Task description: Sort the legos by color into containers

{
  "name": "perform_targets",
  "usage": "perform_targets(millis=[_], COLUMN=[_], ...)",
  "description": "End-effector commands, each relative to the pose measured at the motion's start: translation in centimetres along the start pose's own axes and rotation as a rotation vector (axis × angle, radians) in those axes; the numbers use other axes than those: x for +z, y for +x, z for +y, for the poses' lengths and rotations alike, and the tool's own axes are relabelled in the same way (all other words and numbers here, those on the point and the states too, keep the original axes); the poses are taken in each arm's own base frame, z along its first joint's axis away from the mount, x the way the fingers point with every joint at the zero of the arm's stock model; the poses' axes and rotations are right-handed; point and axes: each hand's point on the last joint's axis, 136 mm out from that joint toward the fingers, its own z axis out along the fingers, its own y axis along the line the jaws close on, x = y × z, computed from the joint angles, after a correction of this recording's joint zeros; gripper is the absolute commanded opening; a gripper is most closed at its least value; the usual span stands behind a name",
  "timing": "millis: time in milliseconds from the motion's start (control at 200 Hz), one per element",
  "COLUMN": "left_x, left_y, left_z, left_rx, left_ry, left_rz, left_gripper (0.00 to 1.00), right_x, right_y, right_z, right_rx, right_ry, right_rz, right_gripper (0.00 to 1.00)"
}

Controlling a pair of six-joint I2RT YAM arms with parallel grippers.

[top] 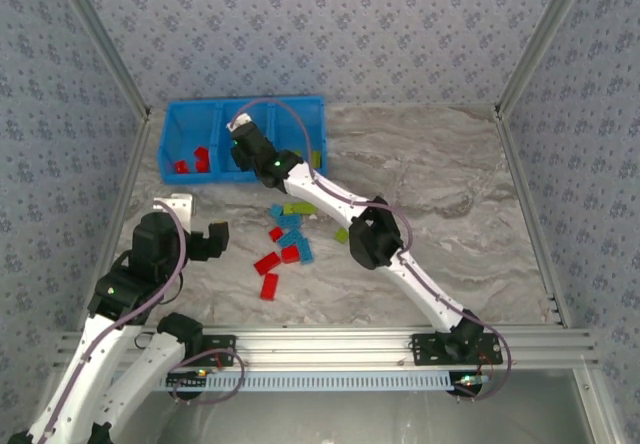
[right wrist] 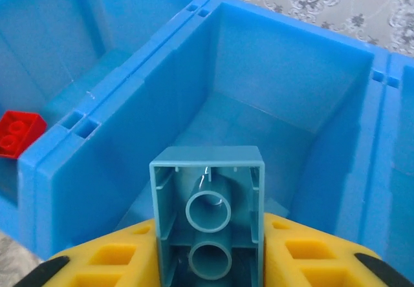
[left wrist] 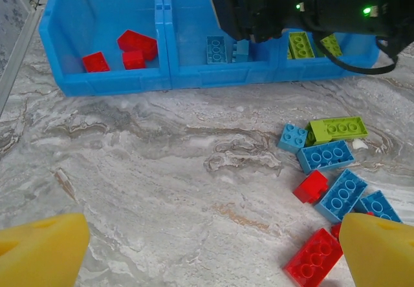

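Note:
The blue three-bin tray [top: 190, 107] stands at the back left. My right gripper [top: 245, 140] hovers over its middle bin [right wrist: 284, 74], opening around a light blue brick [right wrist: 207, 203] held underside toward the camera. Red bricks [left wrist: 132, 46] lie in the left bin, light blue bricks [left wrist: 217, 48] in the middle one, yellow-green bricks [left wrist: 301, 44] in the right one. A loose pile [top: 285, 234] of red, light blue and yellow-green bricks lies mid-table. My left gripper [left wrist: 210, 261] is open just left of the pile, high over bare marble, with nothing between its fingers [left wrist: 39, 248].
The right arm [top: 375, 234] stretches diagonally over the table, just right of the pile. One yellow-green brick [top: 341, 234] lies next to its elbow. Metal frame rails [top: 520, 74] and papered walls close in the marble table [top: 450, 184], which has free room on the right.

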Motion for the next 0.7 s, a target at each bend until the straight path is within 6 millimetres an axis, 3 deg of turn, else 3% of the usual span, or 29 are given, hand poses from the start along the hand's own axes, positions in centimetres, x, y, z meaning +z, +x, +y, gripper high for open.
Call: perform_targets(millis=[0, 125, 245, 470, 650, 695], left_x=[-0.1, 0.2, 0.3, 0.4, 1.1, 1.6], left_y=[-0.5, -0.4, -0.3, -0.9, -1.2, -1.0], left_z=[-0.2, -0.1, 0.1, -0.7, -3.3, -4.0], left_rx=[-0.008, -0.005, -0.011, -0.059, -0.211, -0.257], left_ry=[0.013, 0.009, 0.0, 0.037, 0.144, 0.165], left_rz=[-0.024, -0.013, -0.01, -0.002, 0.106, 0.143], left_gripper=[0.99, 0.99, 0.99, 0.99, 0.99, 0.99], right_x=[-0.6, -1.8, -4.4, -13.6, -21.3, -23.2], right_y=[-3.5, -5.6, -7.7, -10.6, -7.8, -6.3], right_z=[1.0, 1.2, 1.6, 2.0, -0.1, -0.6], right_rx=[0.009, 0.029, 0.02, 0.008, 0.04, 0.05], right_ry=[-0.055, -0.075, -0.094, -0.175, -0.225, -0.241], right_rz=[-0.114, -0.152, -0.158, -0.084, 0.015, 0.044], right_gripper=[0.52, 0.58, 0.58, 0.62, 0.64, 0.66])
